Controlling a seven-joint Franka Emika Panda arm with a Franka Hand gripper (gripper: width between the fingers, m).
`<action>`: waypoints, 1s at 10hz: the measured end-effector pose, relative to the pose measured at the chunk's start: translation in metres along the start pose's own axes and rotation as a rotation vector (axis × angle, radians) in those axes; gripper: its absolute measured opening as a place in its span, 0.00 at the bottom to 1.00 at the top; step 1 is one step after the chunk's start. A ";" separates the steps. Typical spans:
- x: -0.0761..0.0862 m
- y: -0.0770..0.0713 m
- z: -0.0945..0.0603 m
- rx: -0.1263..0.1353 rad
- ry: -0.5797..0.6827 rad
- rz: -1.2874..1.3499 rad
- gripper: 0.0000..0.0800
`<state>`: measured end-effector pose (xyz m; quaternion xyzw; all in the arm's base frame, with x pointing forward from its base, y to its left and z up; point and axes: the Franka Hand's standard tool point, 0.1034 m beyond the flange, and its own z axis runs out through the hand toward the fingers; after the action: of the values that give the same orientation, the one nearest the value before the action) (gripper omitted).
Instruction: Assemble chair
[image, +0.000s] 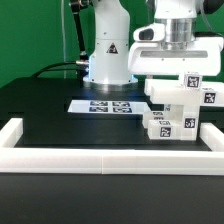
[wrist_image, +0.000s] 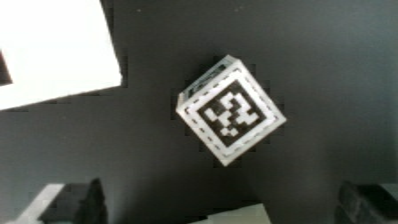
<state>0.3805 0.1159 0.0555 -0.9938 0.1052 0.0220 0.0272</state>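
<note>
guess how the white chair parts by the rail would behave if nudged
The chair parts look blocky and rigid, so probably stiff. Flat faces suggest sliding, not rolling. They seem stacked, so upper ones might topple.

A white chair piece (wrist_image: 228, 122) lies on the dark bench (wrist_image: 320, 50), its square black-and-white tag facing the camera and turned to stand on a corner. A corner of the marker board (wrist_image: 54, 75) lies apart from it. The end effector (wrist_image: 222, 208) shows two dark fingers (wrist_image: 68, 203) spread wide, with nothing between them.
</note>
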 end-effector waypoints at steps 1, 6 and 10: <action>0.000 0.001 0.002 -0.003 0.004 -0.001 0.81; -0.008 -0.002 0.033 -0.045 0.011 -0.027 0.81; -0.011 0.000 0.045 -0.063 0.002 -0.034 0.81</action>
<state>0.3677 0.1206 0.0113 -0.9958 0.0878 0.0238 -0.0038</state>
